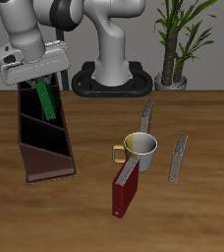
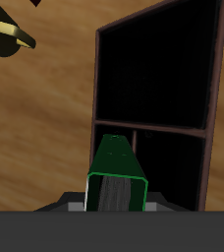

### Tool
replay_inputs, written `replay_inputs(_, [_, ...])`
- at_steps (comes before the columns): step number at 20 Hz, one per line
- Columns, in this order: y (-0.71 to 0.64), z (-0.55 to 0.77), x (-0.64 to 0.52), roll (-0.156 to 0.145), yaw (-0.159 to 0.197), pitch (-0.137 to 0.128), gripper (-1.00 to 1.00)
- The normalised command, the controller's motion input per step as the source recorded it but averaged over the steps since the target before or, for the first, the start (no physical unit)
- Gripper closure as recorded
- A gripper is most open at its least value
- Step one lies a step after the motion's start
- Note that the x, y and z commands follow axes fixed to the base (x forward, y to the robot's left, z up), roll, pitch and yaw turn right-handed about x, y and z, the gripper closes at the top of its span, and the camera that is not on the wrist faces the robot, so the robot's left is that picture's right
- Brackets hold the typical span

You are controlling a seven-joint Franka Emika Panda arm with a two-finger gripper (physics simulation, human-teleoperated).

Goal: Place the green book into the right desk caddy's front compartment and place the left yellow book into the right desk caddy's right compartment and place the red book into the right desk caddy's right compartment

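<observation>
My gripper (image 1: 41, 81) is shut on the green book (image 1: 47, 101), which hangs tilted over the back end of the right desk caddy (image 1: 45, 162), a long maroon box with inner dividers. In the wrist view the green book (image 2: 117, 179) sits between my gripper (image 2: 117, 205) fingers, above the right desk caddy's dark sections and a divider (image 2: 148, 126). The red book (image 1: 126, 187) stands upright near the table's front. Beyond the mug stands the left yellow book (image 1: 179, 157), edge-on.
A cream mug (image 1: 140, 148) with a yellow handle stands just behind the red book; its handle (image 2: 11, 37) shows in the wrist view. Another thin yellow book (image 1: 146, 118) stands to the right of the mug. A potted plant (image 1: 173, 69) stands at the back.
</observation>
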Motion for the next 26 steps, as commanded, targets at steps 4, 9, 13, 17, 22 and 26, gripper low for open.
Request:
replay_inputs(4, [0.06,-0.13,-0.02,0.025,0.014,0.034,1.00])
replay_inputs(9, [0.02,-0.12,0.05,-0.004,0.032,0.007,1.00])
replay_inputs(13, [0.01,-0.07,0.04,0.005,-0.008,0.019,1.00])
replay_inputs(17, [0.03,-0.05,0.01,0.013,0.006,0.009,1.00])
replay_inputs(22, [0.04,-0.20,0.03,0.005,-0.002,0.027,1.00])
replay_inputs(26, [-0.02,-0.13,0.03,-0.006,-0.016,0.007,1.00])
